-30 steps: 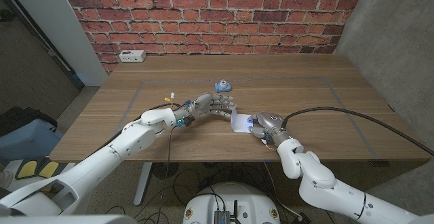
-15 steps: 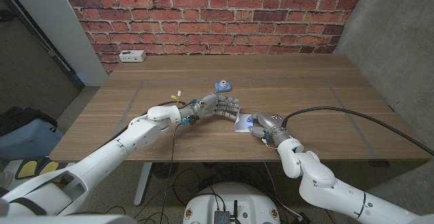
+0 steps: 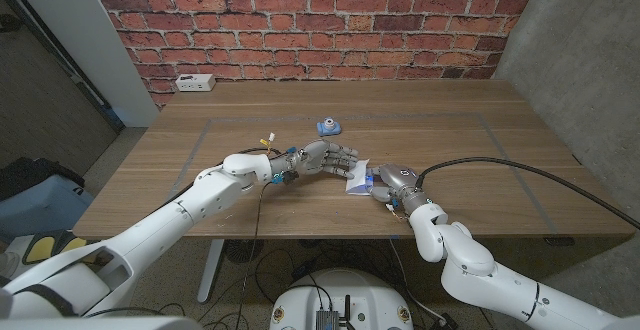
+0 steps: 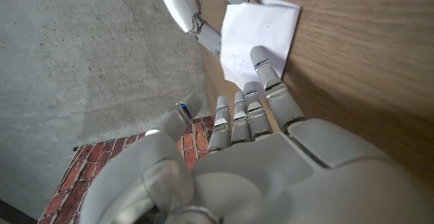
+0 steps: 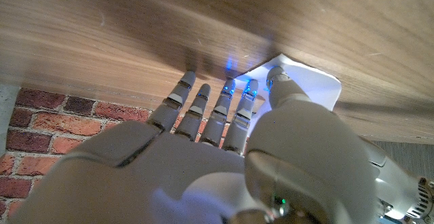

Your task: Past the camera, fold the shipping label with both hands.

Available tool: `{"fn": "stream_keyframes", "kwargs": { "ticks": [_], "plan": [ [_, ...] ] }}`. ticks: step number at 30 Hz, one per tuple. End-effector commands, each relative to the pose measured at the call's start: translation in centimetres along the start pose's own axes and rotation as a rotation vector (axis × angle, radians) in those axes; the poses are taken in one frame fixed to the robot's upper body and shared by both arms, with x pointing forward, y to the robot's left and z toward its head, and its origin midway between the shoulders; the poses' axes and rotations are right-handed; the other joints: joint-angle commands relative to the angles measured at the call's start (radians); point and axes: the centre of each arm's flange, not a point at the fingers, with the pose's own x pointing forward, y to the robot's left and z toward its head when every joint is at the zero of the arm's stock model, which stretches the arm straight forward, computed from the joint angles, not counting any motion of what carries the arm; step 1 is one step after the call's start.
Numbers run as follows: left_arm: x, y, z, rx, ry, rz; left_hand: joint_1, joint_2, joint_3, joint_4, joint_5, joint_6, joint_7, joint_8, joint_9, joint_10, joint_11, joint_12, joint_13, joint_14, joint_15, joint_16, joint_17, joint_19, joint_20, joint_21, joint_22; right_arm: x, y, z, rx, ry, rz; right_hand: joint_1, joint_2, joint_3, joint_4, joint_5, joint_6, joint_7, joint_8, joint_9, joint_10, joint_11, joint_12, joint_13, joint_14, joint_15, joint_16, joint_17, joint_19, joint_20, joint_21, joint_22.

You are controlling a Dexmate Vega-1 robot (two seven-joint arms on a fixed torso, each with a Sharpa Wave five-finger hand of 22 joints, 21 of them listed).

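Observation:
The white shipping label lies on the wooden table between my two hands, nearer than the small blue camera. My left hand reaches in from the left with its fingers stretched out, and one fingertip touches the label at its near edge. My right hand sits on the label's right side. Its thumb is over a corner of the label, which looks slightly raised there, and its fingers point along the table.
A white power strip lies at the table's far left, against the brick wall. A black cable runs across the table's right side to my right arm. Faint tape lines mark a rectangle on the tabletop.
My left hand has slid to the right, onto the label's edge. The label looks narrower and has shifted slightly toward my right hand, which has barely moved.

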Motion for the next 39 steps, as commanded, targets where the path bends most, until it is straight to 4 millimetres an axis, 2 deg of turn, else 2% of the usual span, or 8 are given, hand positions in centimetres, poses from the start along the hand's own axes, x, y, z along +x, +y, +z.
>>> {"fn": "stream_keyframes", "kwargs": {
  "ticks": [1, 6, 16, 20, 25, 27, 29, 39],
  "plan": [
    [1.0, -1.1, 0.3, 0.019, 0.013, -0.052, -0.008, 0.0, -0.004, -0.002, -0.004, -0.004, -0.002, -0.001, 0.0, 0.003, -0.022, 0.005, -0.001, 0.001, -0.014, 0.005, -0.002, 0.0, -0.007, -0.001, 0.004, 0.0, 0.0, -0.2, 0.008, 0.004, -0.007, 0.014, 0.002, -0.003, 0.0, 0.001, 0.01, 0.003, -0.002, 0.004, 0.008, -0.001, -0.004, 0.002, 0.016, -0.137, 0.005, 0.002, 0.01, 0.002, -0.001, 0.003],
    [0.6, -1.3, 0.7, 0.056, 0.032, -0.023, -0.01, -0.008, -0.009, -0.008, -0.007, -0.007, -0.004, 0.001, -0.003, -0.017, -0.007, 0.002, -0.002, -0.019, -0.004, 0.001, -0.004, -0.013, -0.002, -0.009, 0.004, -0.3, -0.3, -0.6, 0.02, 0.016, -0.031, 0.02, 0.006, -0.009, 0.001, 0.001, -0.004, 0.021, -0.015, 0.004, -0.004, 0.04, -0.012, 0.003, 0.016, -0.127, 0.004, 0.003, 0.012, 0.003, -0.002, 0.003],
    [0.1, -1.5, 0.7, 0.076, 0.071, 0.039, -0.022, -0.015, -0.029, -0.011, -0.021, -0.045, -0.009, -0.007, -0.011, -0.092, 0.005, -0.008, -0.005, -0.087, 0.014, -0.004, -0.002, -0.077, 0.009, -0.041, 0.004, -0.9, -1.5, -1.5, 0.024, 0.047, -0.083, 0.037, 0.025, -0.003, -0.002, 0.002, -0.007, 0.028, -0.02, 0.005, -0.005, 0.054, -0.013, 0.003, 0.017, -0.12, 0.004, 0.004, 0.014, 0.004, -0.002, 0.003],
    [0.1, -1.6, 0.6, 0.07, 0.09, 0.047, -0.019, -0.004, -0.052, -0.024, -0.045, -0.134, -0.033, -0.016, -0.023, -0.209, -0.01, -0.013, -0.009, -0.185, 0.016, -0.004, -0.004, -0.165, 0.008, -0.075, 0.004, -1.0, -1.6, -1.7, 0.021, 0.046, -0.078, 0.037, 0.024, -0.006, -0.002, 0.001, -0.012, 0.03, -0.023, 0.005, -0.007, 0.06, -0.014, 0.003, 0.017, -0.118, 0.004, 0.004, 0.015, 0.005, -0.002, 0.003],
    [0.8, -1.7, 0.7, 0.067, 0.06, 0.019, -0.015, 0.0, -0.073, -0.034, -0.061, -0.176, -0.043, -0.015, -0.032, -0.239, -0.035, -0.001, -0.011, -0.229, -0.001, 0.0, -0.006, -0.194, 0.018, -0.078, 0.005, -0.6, -1.0, -1.7, 0.011, 0.031, -0.032, 0.032, 0.021, -0.012, 0.001, -0.001, -0.011, 0.027, -0.025, 0.005, -0.002, 0.051, -0.013, 0.004, 0.025, -0.12, 0.007, 0.004, 0.014, 0.009, -0.002, 0.003],
    [0.9, -1.7, 0.8, 0.062, 0.037, 0.015, -0.013, 0.007, -0.082, -0.039, -0.073, -0.162, -0.044, 0.0, -0.049, -0.177, -0.114, 0.028, -0.012, -0.189, -0.061, 0.017, -0.006, -0.182, -0.006, -0.066, 0.005, -0.5, -0.8, -1.6, 0.007, 0.029, -0.022, 0.032, 0.021, -0.017, 0.002, -0.002, 0.005, 0.021, -0.021, 0.005, 0.011, 0.032, -0.009, 0.004, 0.038, -0.13, 0.012, 0.005, 0.016, 0.01, -0.002, 0.003],
    [1.2, -1.7, 1.0, 0.037, -0.024, -0.021, -0.011, 0.012, -0.082, -0.042, -0.078, -0.123, -0.056, 0.014, -0.058, -0.131, -0.134, 0.041, -0.012, -0.151, -0.084, 0.023, -0.006, -0.148, -0.019, -0.052, 0.005, -0.3, -0.3, -1.5, 0.0, 0.019, -0.001, 0.035, 0.023, -0.02, 0.002, -0.003, 0.025, 0.014, -0.016, 0.005, 0.035, 0.015, -0.002, 0.004, 0.049, -0.136, 0.016, 0.005, 0.018, 0.011, -0.002, 0.003],
    [2.1, -2.1, 1.1, -0.107, -0.149, -0.13, -0.012, 0.017, -0.075, -0.044, -0.085, -0.02, -0.051, 0.032, -0.076, 0.008, -0.128, 0.065, -0.011, -0.003, -0.106, 0.036, -0.007, -0.002, -0.036, -0.008, 0.004, 0.6, 0.1, -1.1, -0.02, 0.005, 0.03, 0.062, 0.019, -0.026, -0.009, -0.001, 0.084, -0.004, -0.003, 0.004, 0.086, -0.005, 0.008, 0.003, 0.058, -0.146, 0.018, 0.003, 0.023, 0.005, -0.002, 0.003]
  ]
}}
